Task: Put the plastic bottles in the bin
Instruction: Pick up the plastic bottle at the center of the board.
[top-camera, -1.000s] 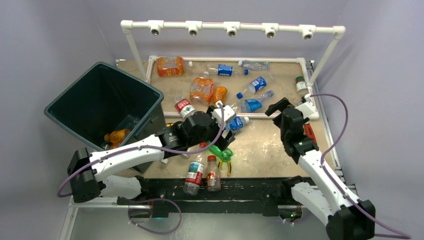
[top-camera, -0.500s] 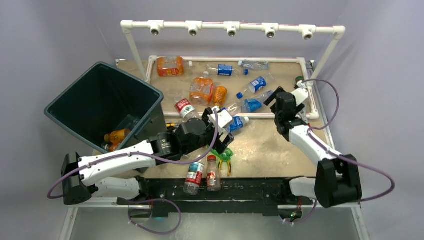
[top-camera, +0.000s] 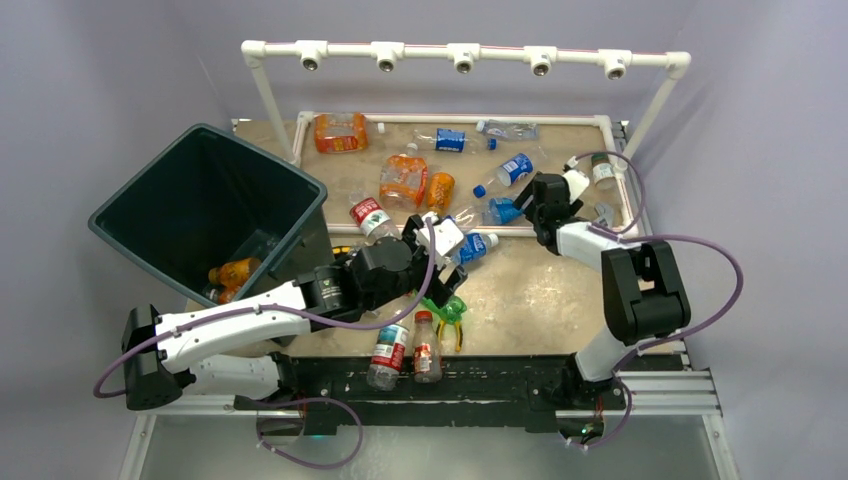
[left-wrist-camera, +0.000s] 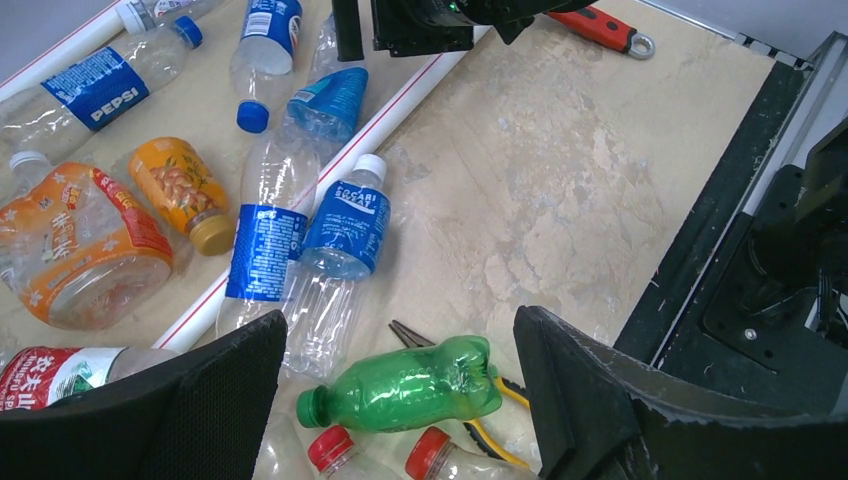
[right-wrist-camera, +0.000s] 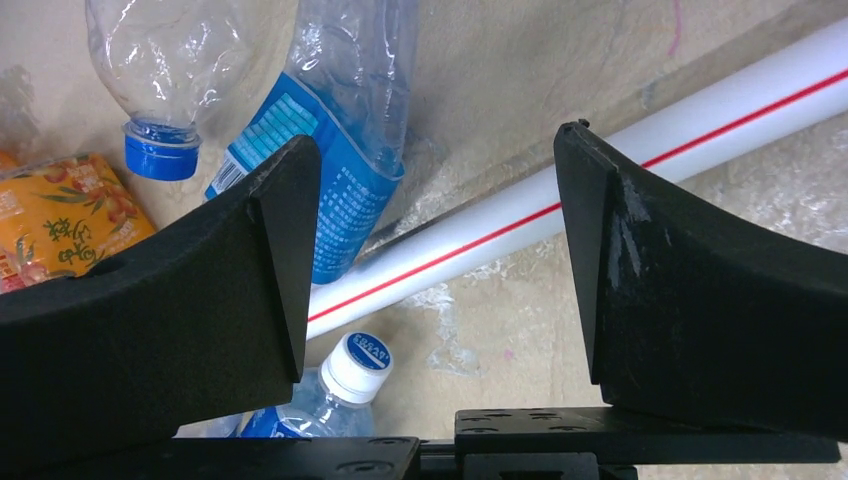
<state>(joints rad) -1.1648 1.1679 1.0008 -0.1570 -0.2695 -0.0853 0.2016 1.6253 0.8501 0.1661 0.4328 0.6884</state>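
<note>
Overhead view of a table strewn with plastic bottles; a white pipe (top-camera: 540, 229) lies across the table. The bin (top-camera: 190, 200), large and dark, stands off the pipe's left end, mouth up, with an orange bottle (top-camera: 235, 272) on its floor.

Beyond the pipe lie about ten bottles: two big orange ones (top-camera: 403, 180), a small orange one (top-camera: 440, 188), and several clear ones with blue labels (top-camera: 513, 168). On the near side of the pipe lie a green bottle (left-wrist-camera: 410, 383), a blue-labelled bottle with a white cap (left-wrist-camera: 345, 235), and two red-capped bottles (top-camera: 390, 345). One clear blue-labelled bottle (left-wrist-camera: 265, 250) lies across the pipe itself.

The left gripper (left-wrist-camera: 400, 320) hangs on the near side of the pipe, above the green bottle; its fingers are spread wide and hold nothing. Yellow-handled pliers (left-wrist-camera: 412, 337) lie partly under the green bottle. A red-handled wrench (left-wrist-camera: 600, 28) lies further along the near side of the pipe.

The right gripper (right-wrist-camera: 435, 150) is over the pipe, toward its right end; its fingers are wide apart and grip nothing. Under it, a clear bottle with a blue label (right-wrist-camera: 340, 150) rests against the far side of the pipe. A second clear bottle with a blue cap (right-wrist-camera: 160, 100) lies just beside that one.
</note>
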